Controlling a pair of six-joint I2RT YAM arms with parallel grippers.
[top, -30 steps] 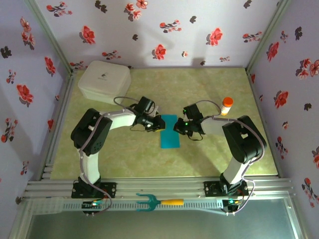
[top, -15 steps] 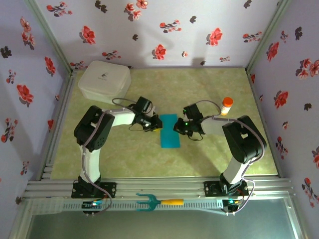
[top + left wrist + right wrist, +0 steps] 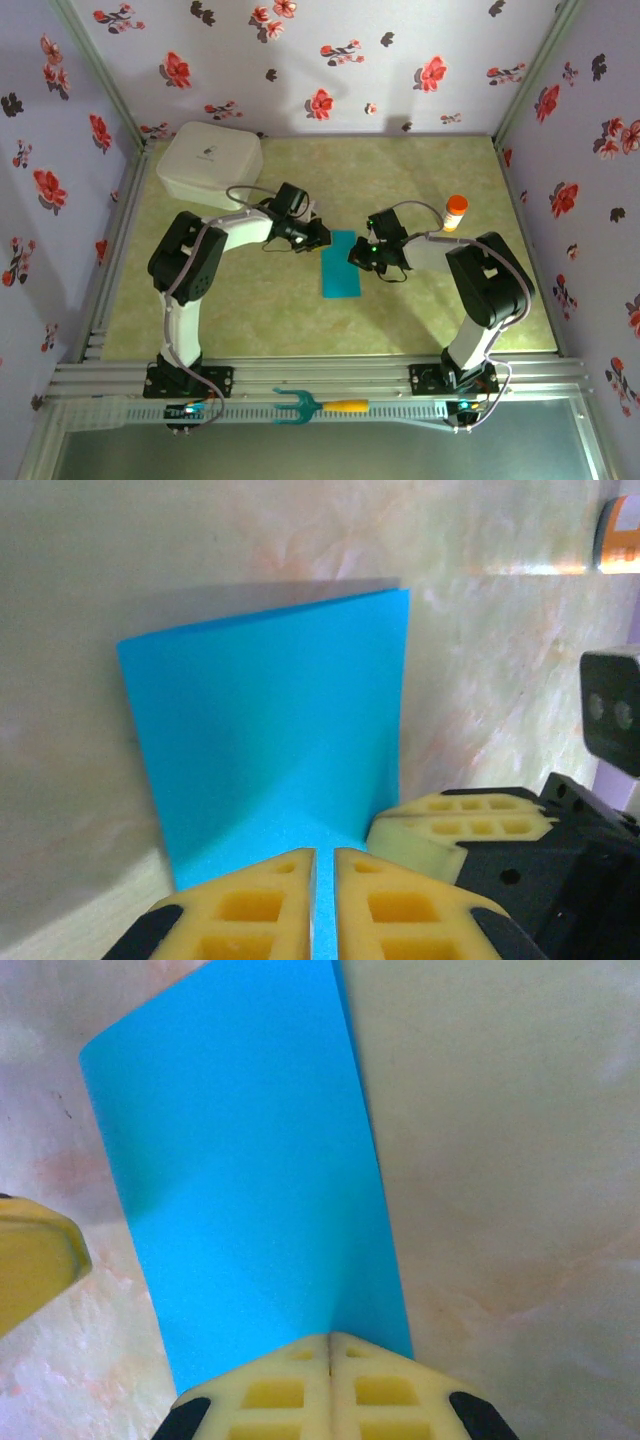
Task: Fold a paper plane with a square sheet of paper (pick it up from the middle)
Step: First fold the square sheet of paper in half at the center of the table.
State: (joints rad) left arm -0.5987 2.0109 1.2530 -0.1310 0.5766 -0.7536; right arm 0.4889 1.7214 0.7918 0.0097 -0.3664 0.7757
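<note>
The left end effector [image 3: 324, 865] has its two yellow fingers drawn almost together, with only a thin slit between them. The teal-blue sheet of paper [image 3: 265, 730] runs straight into that slit, but the end effector is over the sheet's edge, not pinching it. The right end effector [image 3: 330, 1345] is nearly closed, its fingers very close to each other. The paper rises to meet them at a short crease, gripped at the opposite edge.

Seen from the top camera, the sheet of paper lies near the middle of the green marbled table [image 3: 250, 310]. Its outline there is a narrow rectangle rather than a square, folded over on itself. The left end effector sits at the sheet's far left corner and the right one against its right edge, the two facing each other across the paper. In the left wrist view a pale yellow finger [image 3: 460, 825] of the right end effector shows just beside the paper's near corner, and the far edge of the sheet casts a grey shadow on the table.

A white lidded box [image 3: 210, 165] stands at the table's far left corner, well apart from the paper. A small orange-and-white bottle [image 3: 456, 212] stands upright just beyond the right arm's wrist. A teal fork-shaped tool [image 3: 318, 406] with a yellow handle lies on the metal rail between the two arm bases.
</note>
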